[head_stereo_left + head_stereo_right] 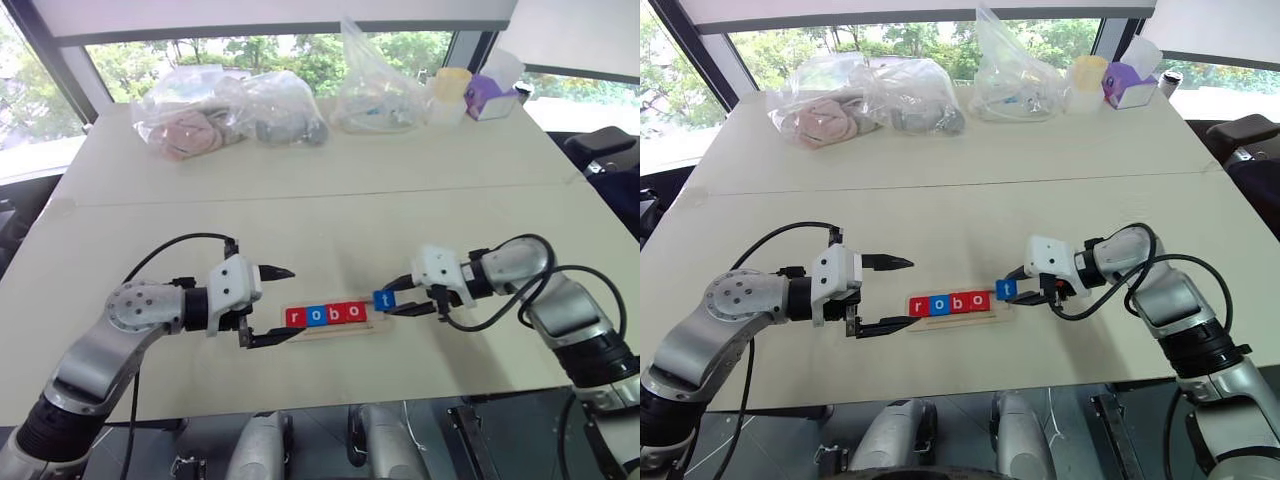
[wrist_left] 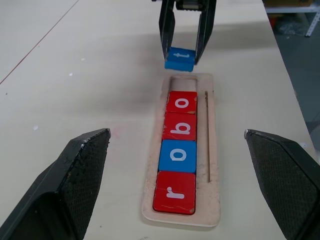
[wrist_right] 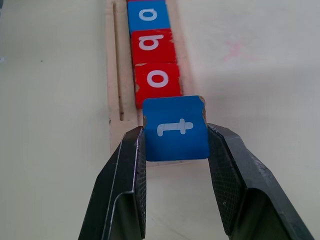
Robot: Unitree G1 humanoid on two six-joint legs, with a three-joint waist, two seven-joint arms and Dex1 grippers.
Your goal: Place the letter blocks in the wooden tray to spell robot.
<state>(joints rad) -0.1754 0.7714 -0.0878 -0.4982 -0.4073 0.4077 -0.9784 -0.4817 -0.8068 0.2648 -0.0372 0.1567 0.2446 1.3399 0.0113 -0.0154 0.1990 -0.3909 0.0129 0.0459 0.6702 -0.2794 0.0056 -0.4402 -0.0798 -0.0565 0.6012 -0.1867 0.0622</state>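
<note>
Right gripper (image 3: 175,137) clamps the blue t block (image 3: 176,128), raised just past the wooden tray's (image 2: 212,150) empty end slot. Tray holds r, o, b, o blocks (image 2: 176,145) in line. Left gripper (image 1: 268,305) spread wide at the tray's opposite end, holding nothing.

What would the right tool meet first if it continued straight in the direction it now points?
Probably the red o block at the near end of the filled row in the wooden tray. The right tool holds the blue t block just before it; depth is unclear.
</note>
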